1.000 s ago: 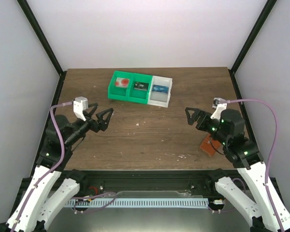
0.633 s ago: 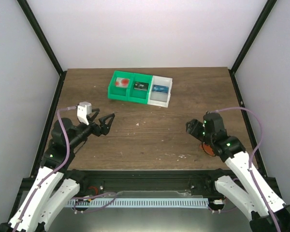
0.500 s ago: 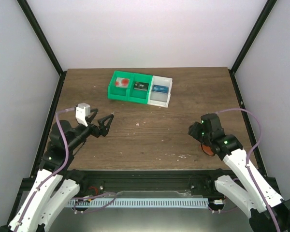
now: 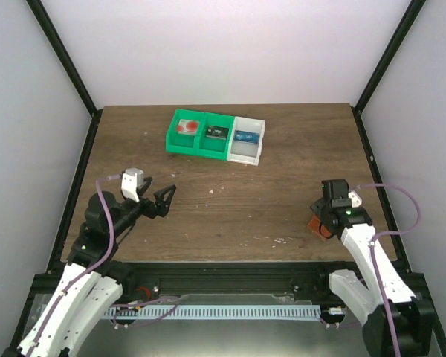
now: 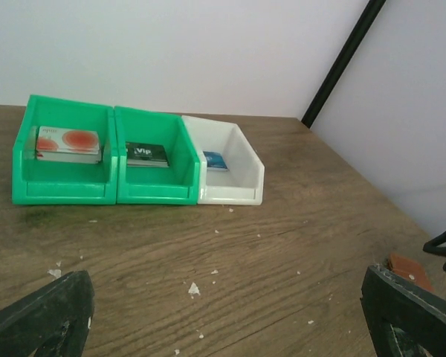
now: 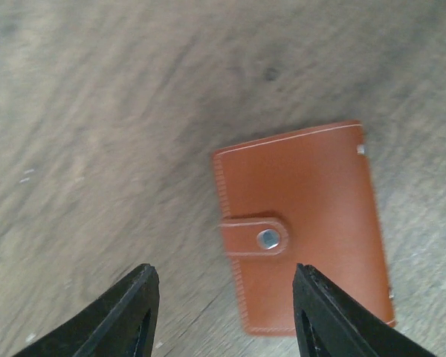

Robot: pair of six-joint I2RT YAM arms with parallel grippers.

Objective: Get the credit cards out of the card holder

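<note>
The card holder point(image 6: 305, 223) is an orange-brown wallet lying flat and closed on the wood table, its strap snapped shut. No credit cards show at it; any inside are hidden. In the top view the card holder point(image 4: 314, 227) peeks out beneath the right arm, near the table's right front. My right gripper point(image 6: 227, 312) is open and empty, pointing down just above the holder's left part, with its fingertips point(image 6: 123, 312) apart; it also shows in the top view point(image 4: 321, 214). My left gripper point(image 4: 163, 199) is open and empty at the left front, far from the holder point(image 5: 409, 268).
A row of bins point(image 4: 215, 136) stands at the back middle: two green bins point(image 5: 104, 160) and one white bin point(image 5: 234, 175). Each holds a card: red-and-white, black, and blue. Small white crumbs point(image 5: 194, 288) lie on the wood. Black frame posts point(image 4: 379, 67) rise at the corners.
My right arm has drawn back and tipped down, bringing its open gripper over the card holder. My left arm has pulled slightly back and lower, still open.
</note>
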